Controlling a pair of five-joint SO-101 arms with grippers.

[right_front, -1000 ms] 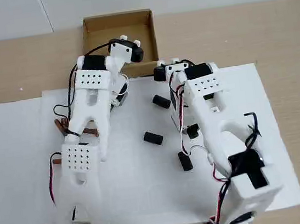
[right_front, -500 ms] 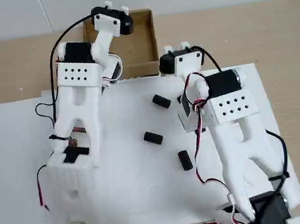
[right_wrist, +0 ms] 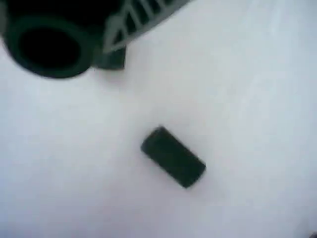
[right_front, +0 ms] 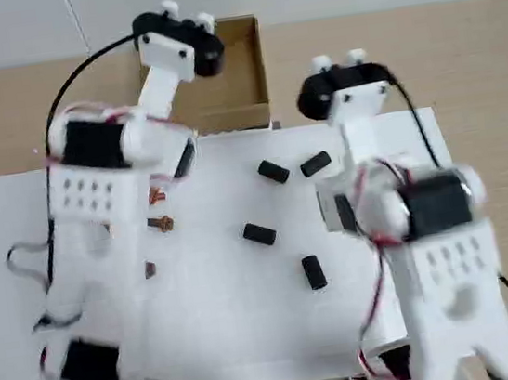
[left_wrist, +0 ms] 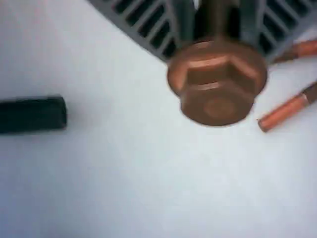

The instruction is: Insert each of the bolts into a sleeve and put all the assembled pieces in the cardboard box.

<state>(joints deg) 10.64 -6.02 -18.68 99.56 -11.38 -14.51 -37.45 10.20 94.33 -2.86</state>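
Bolt (left_wrist: 216,84), copper with flanged hex head, sits clamped in left fingers (left_wrist: 141,20); right fingers (right_wrist: 136,21) clasp black hollow sleeve (right_wrist: 47,47)

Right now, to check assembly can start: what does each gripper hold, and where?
Left gripper holds a bolt by its shank, head free; right gripper holds a sleeve by its side.

Four sleeves (right_front: 260,234) are lying on the sheet (right_front: 254,330) centre, bolts (right_front: 160,224) toward its left edge. The cardboard box (right_front: 243,70) is sitting behind its far edge.
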